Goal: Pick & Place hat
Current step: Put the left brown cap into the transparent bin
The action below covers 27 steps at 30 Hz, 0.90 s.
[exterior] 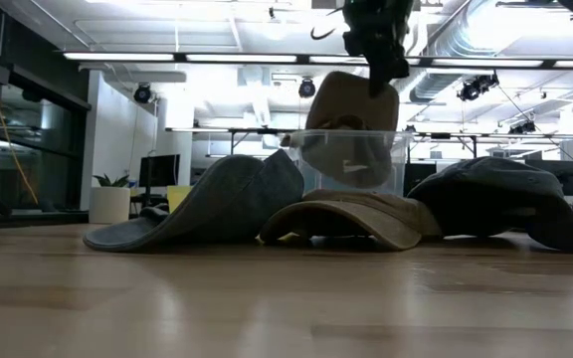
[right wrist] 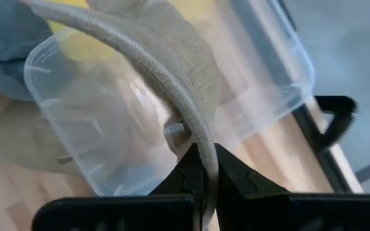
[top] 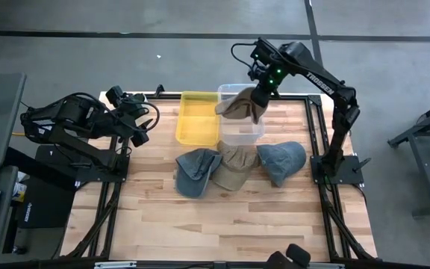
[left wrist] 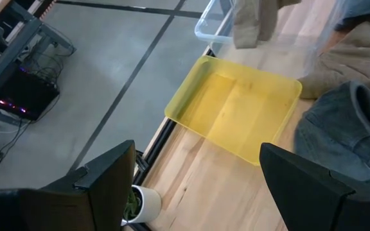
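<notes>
My right gripper [top: 258,96] is shut on a tan cap [top: 239,107] and holds it over the clear plastic bin [top: 242,131] at the table's far middle. In the low view the cap [exterior: 351,127] hangs into the bin's top. A yellow bin [top: 197,118] stands left of the clear one. Three more caps lie in front of the bins: a blue-grey one [top: 196,170], a tan one [top: 236,166] and a blue-grey one [top: 282,160]. My left gripper [left wrist: 198,186] is open and empty at the table's far left, near the yellow bin [left wrist: 236,112]. My right gripper pinches the tan cap's brim edge [right wrist: 204,157] between its two fingers, coming from above and pointing down. The cap hangs below the fingers, lifted clear of the table, its crown [exterior: 346,149] inside the clear bin's opening.
The clear bin [right wrist: 140,128] and the yellow bin sit side by side at the far edge. The three caps on the table crowd the space just in front of the bins. Bare wood lies toward the near edge [top: 230,224].
</notes>
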Tool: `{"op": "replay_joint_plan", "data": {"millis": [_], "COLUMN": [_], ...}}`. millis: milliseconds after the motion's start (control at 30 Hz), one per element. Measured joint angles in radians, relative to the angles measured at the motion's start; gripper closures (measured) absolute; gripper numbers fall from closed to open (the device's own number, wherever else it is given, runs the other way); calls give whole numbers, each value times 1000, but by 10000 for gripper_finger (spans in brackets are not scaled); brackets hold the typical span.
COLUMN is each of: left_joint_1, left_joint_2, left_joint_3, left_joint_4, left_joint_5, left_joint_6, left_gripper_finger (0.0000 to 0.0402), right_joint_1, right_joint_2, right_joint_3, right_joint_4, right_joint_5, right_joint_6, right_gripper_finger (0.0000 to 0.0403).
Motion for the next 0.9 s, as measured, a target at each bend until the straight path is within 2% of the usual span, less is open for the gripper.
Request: {"op": "replay_joint_plan", "data": {"millis": [367, 900], "left_joint_1": [0, 0], "left_joint_2": [0, 0], "left_joint_3": [0, 0], "left_joint_4": [0, -2], "left_joint_5": [0, 18], "left_joint_6": [-3, -18], "left_gripper_finger": [92, 92], "right_joint_1": [-18, -16], "right_joint_2": [-4, 46], "right_joint_3": [0, 0], "right_joint_4": [-6, 20], "right_joint_5": [70, 51], "right_joint_6": [0, -11], "right_gripper_finger": [397, 397]}}
